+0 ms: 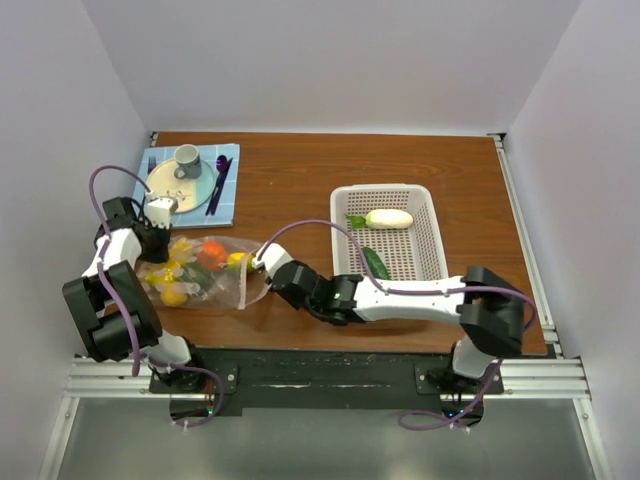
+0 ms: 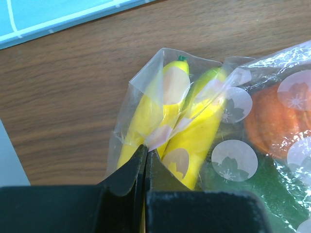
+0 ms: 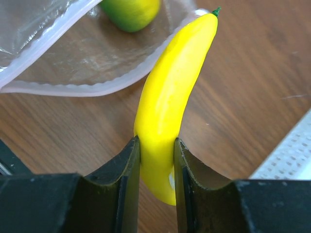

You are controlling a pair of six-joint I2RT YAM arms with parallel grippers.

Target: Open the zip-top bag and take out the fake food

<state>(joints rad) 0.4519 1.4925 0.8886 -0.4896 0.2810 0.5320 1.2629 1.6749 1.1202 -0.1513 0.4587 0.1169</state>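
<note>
Around the work: wood table (image 1: 300, 180), blue mat (image 1: 232, 155) at far L corner with 1 plate (image 1: 196, 196), 1 grey cup (image 1: 187, 160) on the plate, 1 fork (image 1: 152, 163) at the mat's L edge, 2 purple utensils side by side R of the plate. White mesh basket (image 1: 437, 235) on the R half, well apart from the mat. In it: 1 cream-white piece (image 1: 389, 218) at the far end, 1 green cucumber (image 1: 376, 263) nearer, plus a small green bit by the cream piece, too small to tell what.

R arm lies low across the table in front of the basket, reaching L to the bag's mouth, so it sits between bag and basket.

Zip-top bag (image 1: 205, 275) lies flat near the L arm, pinkish zipper edge (image 3: 73, 87) facing R, mouth gaping. L gripper (image 2: 145, 155): jaws together, pinching the bag's far-L corner film. R gripper (image 3: 156, 145): jaws clamped on the lower part of 1 banana (image 3: 170, 97), which is outside the bag, its green tip over the zipper edge.

Inside the bag, counted: 2 yellow pcs (image 2: 160, 102) w/ green tips side by side at the pinched corner, 1 orange tomato (image 2: 277, 121), 1 dark green pc (image 2: 262, 189) under it, 1 yellow-green round fruit (image 3: 131, 12) just inside the mouth. More yellow shows in the top view, count unclear
</note>
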